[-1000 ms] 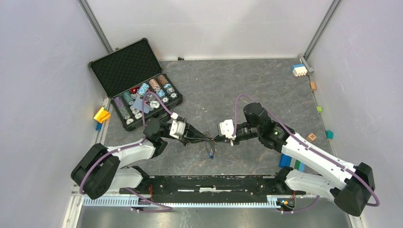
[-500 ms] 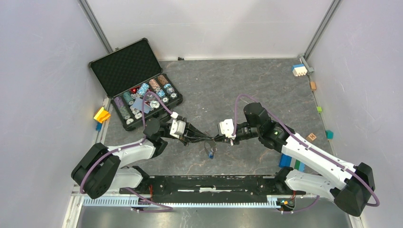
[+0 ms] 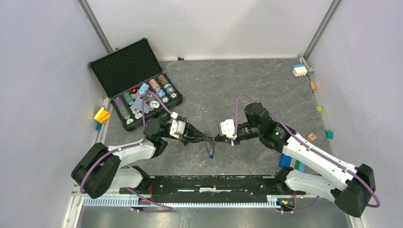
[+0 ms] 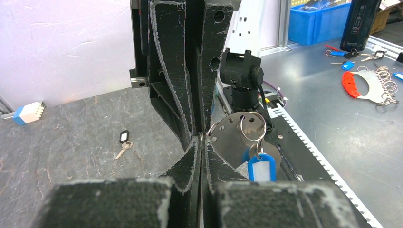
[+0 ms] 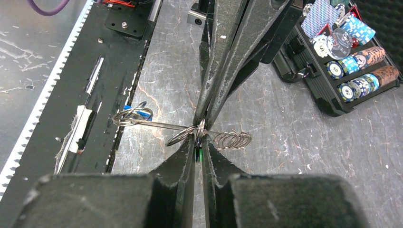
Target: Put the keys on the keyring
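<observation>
Over the table (image 3: pixel 266 90), the keyring (image 5: pixel 233 140) is being clenched by the left gripper (image 4: pixel 200 142), the green-tagged key (image 5: pixel 197 153) is being pinched by the right gripper (image 5: pixel 198 142), and poker chips (image 3: pixel 147 92) are being held inside the black case (image 3: pixel 126 66).

The top external camera sits above and behind the arms and looks down on the whole table (image 3: pixel 266 90), seeing the left gripper (image 3: pixel 208 137) and the right gripper (image 3: pixel 215 139) from afar. The left wrist camera looks closely along its own fingers (image 4: pixel 187 161) toward the right arm's side. The right wrist camera looks just as closely along its fingers (image 5: pixel 183 161), past the green key (image 5: pixel 199 153) at their tips, toward the poker chip case (image 5: pixel 328 104); all views share the keyring (image 5: pixel 157 125).
</observation>
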{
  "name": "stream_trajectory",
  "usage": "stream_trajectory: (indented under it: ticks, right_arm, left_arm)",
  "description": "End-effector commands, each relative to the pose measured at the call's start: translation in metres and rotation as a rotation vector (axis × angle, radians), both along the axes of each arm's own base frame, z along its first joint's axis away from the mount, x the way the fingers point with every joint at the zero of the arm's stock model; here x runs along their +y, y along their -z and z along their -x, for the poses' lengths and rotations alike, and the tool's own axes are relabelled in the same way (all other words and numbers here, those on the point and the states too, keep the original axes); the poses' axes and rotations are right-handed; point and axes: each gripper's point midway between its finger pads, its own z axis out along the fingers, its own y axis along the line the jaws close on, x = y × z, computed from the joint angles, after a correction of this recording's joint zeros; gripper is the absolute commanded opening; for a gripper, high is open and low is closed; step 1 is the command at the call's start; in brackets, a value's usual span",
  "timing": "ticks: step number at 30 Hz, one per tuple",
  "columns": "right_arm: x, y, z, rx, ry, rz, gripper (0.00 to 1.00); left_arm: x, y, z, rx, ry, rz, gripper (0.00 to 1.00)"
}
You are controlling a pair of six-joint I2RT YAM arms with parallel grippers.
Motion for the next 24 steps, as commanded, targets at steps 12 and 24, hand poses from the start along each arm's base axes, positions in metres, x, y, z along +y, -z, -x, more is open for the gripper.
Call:
stream_trajectory:
  ticks: [12, 24]
  right_arm:
    - [-0.002, -0.033, 0.005, -0.065, -0.031, -0.077, 0.19]
    - [0.003, -0.022, 0.003, -0.021, -0.026, -0.072, 0.17]
  left_arm:
    - [0.001, -0.010, 0.006, -0.039, 0.029, 0.032, 0.02]
    - [0.001, -0.012, 0.006, -0.038, 0.030, 0.037, 0.02]
